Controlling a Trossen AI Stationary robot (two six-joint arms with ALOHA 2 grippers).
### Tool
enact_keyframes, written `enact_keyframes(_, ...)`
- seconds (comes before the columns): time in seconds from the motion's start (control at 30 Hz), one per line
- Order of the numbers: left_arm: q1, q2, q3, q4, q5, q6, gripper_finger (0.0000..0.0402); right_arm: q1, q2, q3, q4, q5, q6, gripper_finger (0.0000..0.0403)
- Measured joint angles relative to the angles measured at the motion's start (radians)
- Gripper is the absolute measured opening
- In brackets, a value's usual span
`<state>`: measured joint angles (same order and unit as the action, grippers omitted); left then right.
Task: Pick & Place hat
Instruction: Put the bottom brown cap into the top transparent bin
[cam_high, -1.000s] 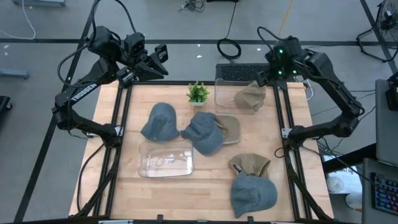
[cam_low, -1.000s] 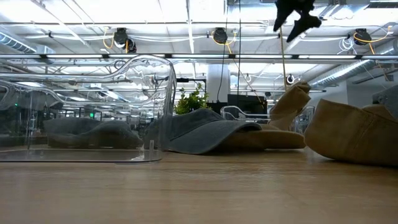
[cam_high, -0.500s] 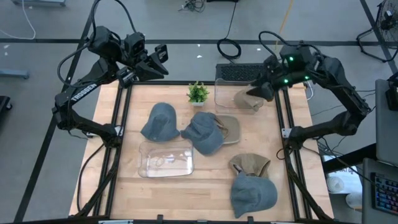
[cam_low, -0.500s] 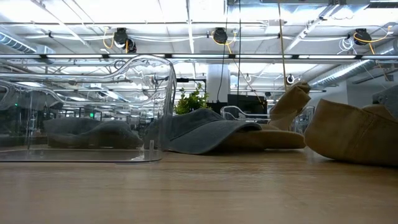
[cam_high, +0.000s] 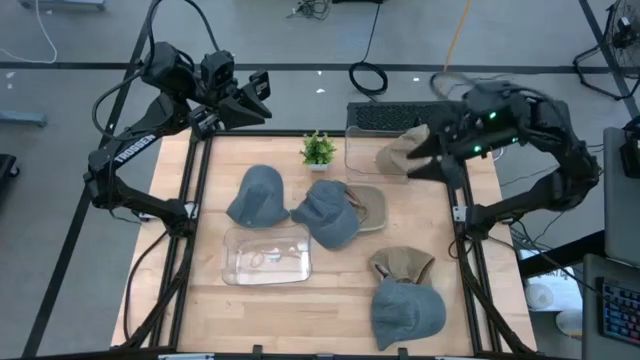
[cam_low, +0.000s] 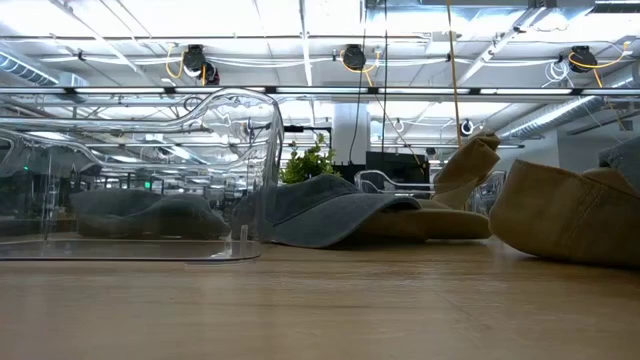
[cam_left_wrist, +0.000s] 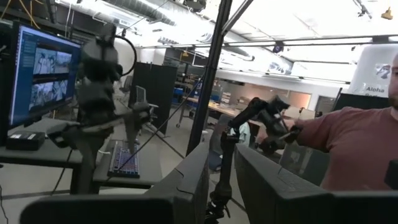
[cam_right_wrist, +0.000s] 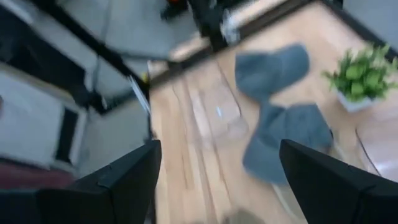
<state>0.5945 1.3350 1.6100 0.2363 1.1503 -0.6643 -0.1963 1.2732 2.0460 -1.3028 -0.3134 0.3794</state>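
Several hats lie on the wooden table (cam_high: 200, 300): a grey-blue hat (cam_high: 258, 195), a grey-blue cap (cam_high: 325, 212) overlapping a tan cap (cam_high: 368, 205), a tan hat (cam_high: 402, 262) and a grey-blue hat (cam_high: 405, 312) near the front. Another tan hat (cam_high: 400, 155) sits in the far clear bin (cam_high: 362, 150). My right gripper (cam_high: 420, 158) hovers above that bin's right side, open (cam_right_wrist: 217, 186), holding nothing. My left gripper (cam_high: 258, 95) waits beyond the far left corner, its fingers (cam_left_wrist: 186, 180) a narrow gap apart and empty.
A second clear bin (cam_high: 267, 255) stands near the table's left middle. A small potted plant (cam_high: 318, 148) sits at the far edge beside the far bin. A keyboard (cam_high: 385, 115) lies behind the table. A person in a red sleeve (cam_left_wrist: 354, 149) stands in the room beyond.
My right gripper has risen out of the low view and swung from the far right corner toward the near edge, over the far bin with the tan hat. It has turned and tipped while staying open. The hats lie as before.
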Motion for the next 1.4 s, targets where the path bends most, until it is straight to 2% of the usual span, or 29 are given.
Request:
enact_keyframes(0.23, 0.000, 0.000, 0.000, 0.000, 0.000, -0.007, 0.0085, 0.164, 0.063, -0.018, -0.164, 0.185, -0.073, 0.0314)
enact_keyframes(0.53, 0.000, 0.000, 0.000, 0.000, 0.000, -0.007, 0.0085, 0.268, 0.061, -0.246, -0.162, 0.249, -0.094, 0.0314)
enact_keyframes(0.9, 0.000, 0.000, 0.000, 0.000, 0.002, -0.012, 0.0085, 0.362, 0.061, -0.560, -0.086, 0.267, -0.136, 0.0314)
enact_keyframes(1.07, 0.000, 0.000, 0.000, 0.000, 0.002, -0.012, 0.0085, 0.393, 0.060, -0.704, -0.044, 0.322, -0.179, 0.0314)
enact_keyframes(1.4, 0.000, 0.000, 0.000, 0.000, 0.005, -0.013, 0.0085, 0.395, 0.060, -0.959, 0.217, 0.285, -0.202, 0.0314)
